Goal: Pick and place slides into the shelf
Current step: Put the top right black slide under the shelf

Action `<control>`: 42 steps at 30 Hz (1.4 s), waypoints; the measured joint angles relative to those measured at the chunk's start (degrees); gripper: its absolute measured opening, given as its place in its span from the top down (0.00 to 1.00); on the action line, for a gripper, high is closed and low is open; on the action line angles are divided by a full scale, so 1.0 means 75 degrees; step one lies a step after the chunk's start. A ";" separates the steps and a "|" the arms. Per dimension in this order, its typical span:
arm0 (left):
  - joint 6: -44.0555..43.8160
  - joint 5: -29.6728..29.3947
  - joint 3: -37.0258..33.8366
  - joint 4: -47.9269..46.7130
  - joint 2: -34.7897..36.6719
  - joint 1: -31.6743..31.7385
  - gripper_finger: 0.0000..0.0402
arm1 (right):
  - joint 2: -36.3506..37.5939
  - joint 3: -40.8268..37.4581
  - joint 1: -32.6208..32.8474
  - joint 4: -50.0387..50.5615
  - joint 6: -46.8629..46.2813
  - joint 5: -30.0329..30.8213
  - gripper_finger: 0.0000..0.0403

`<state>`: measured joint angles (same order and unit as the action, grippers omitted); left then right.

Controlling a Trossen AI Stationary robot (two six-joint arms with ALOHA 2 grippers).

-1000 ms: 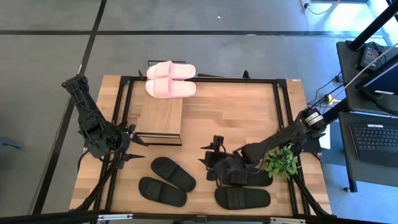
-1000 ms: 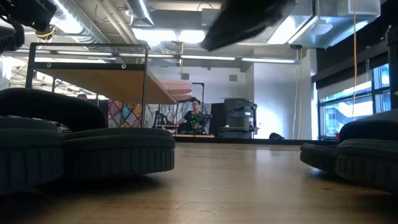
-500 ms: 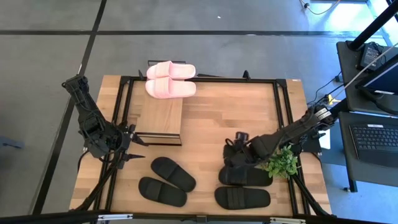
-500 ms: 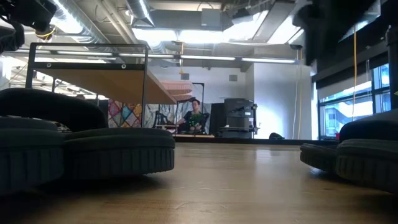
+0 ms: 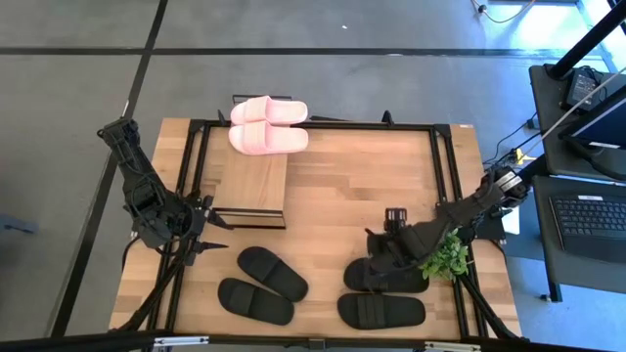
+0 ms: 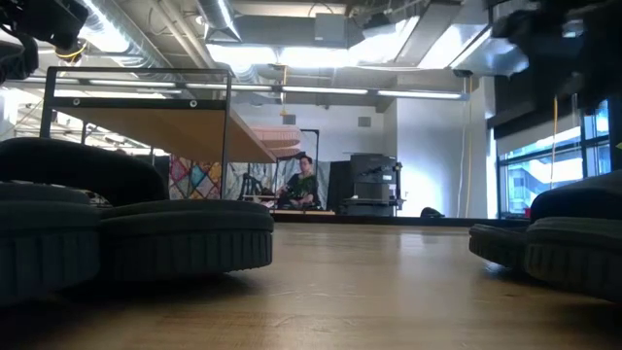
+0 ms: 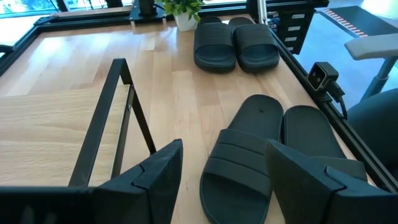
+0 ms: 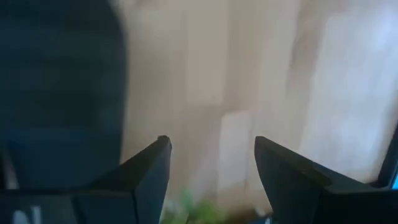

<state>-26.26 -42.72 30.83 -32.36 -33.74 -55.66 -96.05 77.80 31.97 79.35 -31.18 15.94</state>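
— Looking down from above, how many slides can you count?

— Six. Two pink slides (image 5: 266, 125) sit on the shelf (image 5: 252, 183) at the far edge of the table (image 5: 372, 176). Two black slides (image 5: 262, 285) lie by the near edge on the left. Two more black slides (image 5: 383, 295) lie by the near edge on the right, beside one little green plant (image 5: 443, 256).

— Where are the claws?

— The right gripper (image 5: 383, 244) hangs over the far slide of the right pair, fingers apart, holding nothing. The left gripper (image 5: 210, 235) waits near the left edge, beside the shelf, fingers apart too.

— And from table height?

— Black slides (image 6: 136, 228) sit big on the left, another (image 6: 564, 238) on the right. One person (image 6: 303, 180) sits far back in the room.

— From the left wrist?

— All four black slides: two close (image 7: 267, 155), two far (image 7: 233, 43) by the plant (image 7: 183, 9).

— From the right wrist?

— Blurry. Two dark fingers (image 8: 146, 171) stand apart over wood, with a dark shape (image 8: 59, 93) beside them.
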 joint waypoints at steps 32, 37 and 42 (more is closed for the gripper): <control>-0.0006 -0.0003 0.0000 0.0000 0.0003 0.0001 0.46 | -0.0003 -0.2409 0.1171 -0.4266 0.0425 0.0127 0.42; -0.0006 -0.0003 0.0000 0.0000 0.0003 0.0000 0.46 | -0.0003 -0.2401 0.1163 -0.4669 0.0426 0.0709 0.44; -0.0006 -0.0003 0.0000 0.0000 0.0001 0.0001 0.46 | -0.0003 -0.2419 0.0992 -0.5093 0.0450 0.0900 0.58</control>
<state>-26.30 -42.74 30.83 -32.36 -33.73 -55.65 -96.07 59.66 39.41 41.15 -27.81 22.69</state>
